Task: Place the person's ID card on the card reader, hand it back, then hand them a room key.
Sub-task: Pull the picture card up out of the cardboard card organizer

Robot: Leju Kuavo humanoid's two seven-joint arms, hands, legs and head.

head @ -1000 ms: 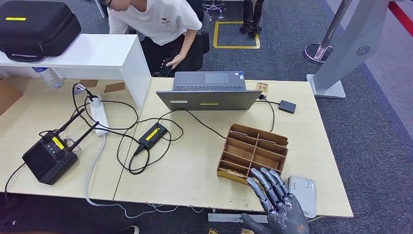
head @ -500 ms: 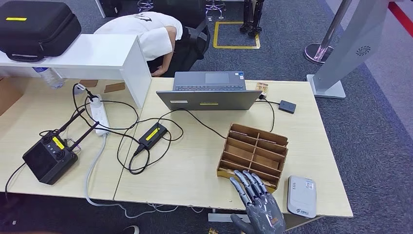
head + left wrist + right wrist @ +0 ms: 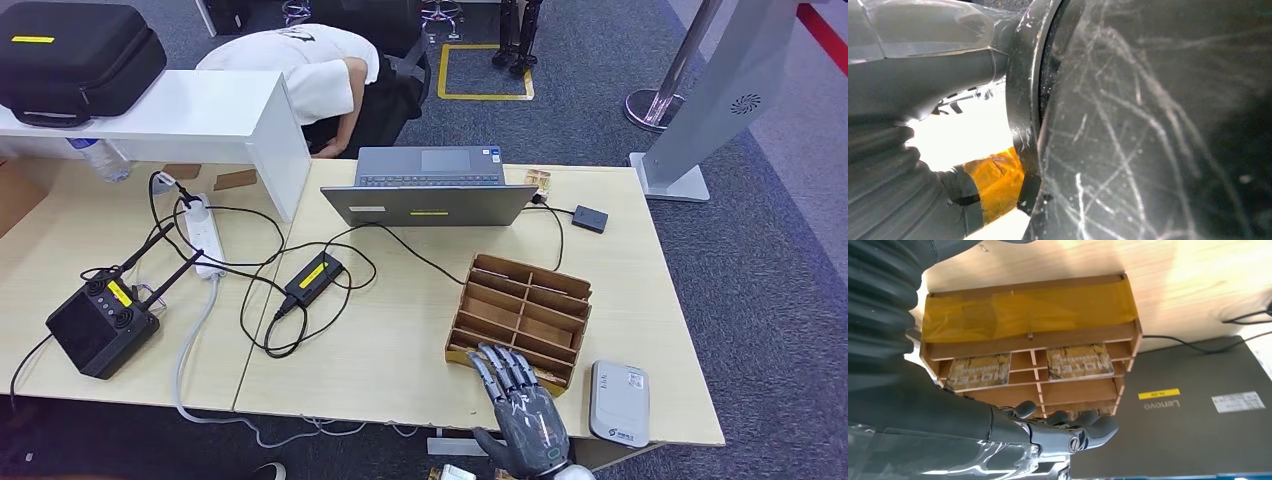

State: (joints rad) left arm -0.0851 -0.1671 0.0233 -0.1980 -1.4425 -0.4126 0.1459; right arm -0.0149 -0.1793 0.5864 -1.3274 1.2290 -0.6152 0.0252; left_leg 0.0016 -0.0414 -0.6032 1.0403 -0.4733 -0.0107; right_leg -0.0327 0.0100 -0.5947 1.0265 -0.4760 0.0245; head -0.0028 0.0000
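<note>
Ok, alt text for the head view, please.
The robot's right hand, fingers spread, reaches over the near edge of a wooden compartment tray on a desk, beside a grey card reader. Behind sit a laptop and a bent-over person.

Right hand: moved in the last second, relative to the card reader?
Yes. The right hand has slid left, away from the card reader, and now hovers at the wooden organizer's near edge, fingers spread.
</note>
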